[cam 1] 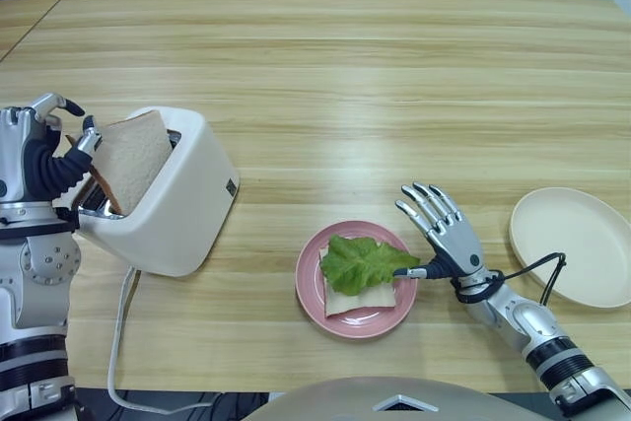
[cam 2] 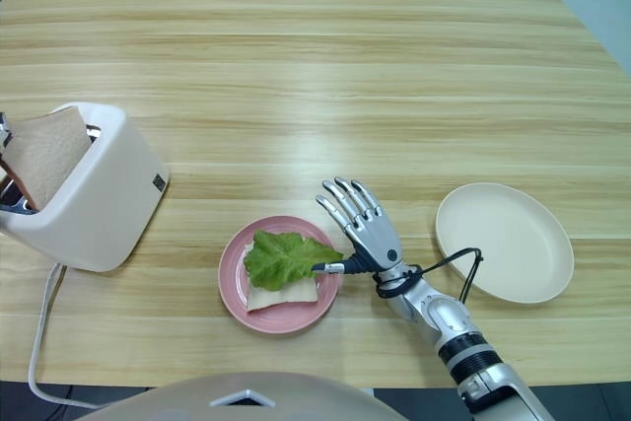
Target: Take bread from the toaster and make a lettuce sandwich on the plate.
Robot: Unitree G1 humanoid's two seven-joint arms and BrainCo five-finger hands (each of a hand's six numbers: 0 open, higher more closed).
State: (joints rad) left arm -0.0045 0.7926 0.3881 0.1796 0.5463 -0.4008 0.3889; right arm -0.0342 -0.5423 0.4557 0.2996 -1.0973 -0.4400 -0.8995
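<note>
Bread slice (cam 1: 133, 157) stands half out of the toaster (cam 1: 187, 199) at the table's left edge, pinched in your left hand (cam 1: 44, 145); your right hand (cam 1: 444, 229) lies splayed, empty, beside the plate (cam 1: 306, 288) with lettuce (cam 1: 360, 261) near the front edge, so next, probably, lower it into the slot and let go.

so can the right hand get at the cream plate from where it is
Probably yes: the right hand is open and holds nothing, and nothing stands between it and the cream plate just to its right.

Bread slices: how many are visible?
2: one slice at the toaster, in the left hand; another slice on the pink plate under the lettuce. The toaster may hide more.
</note>
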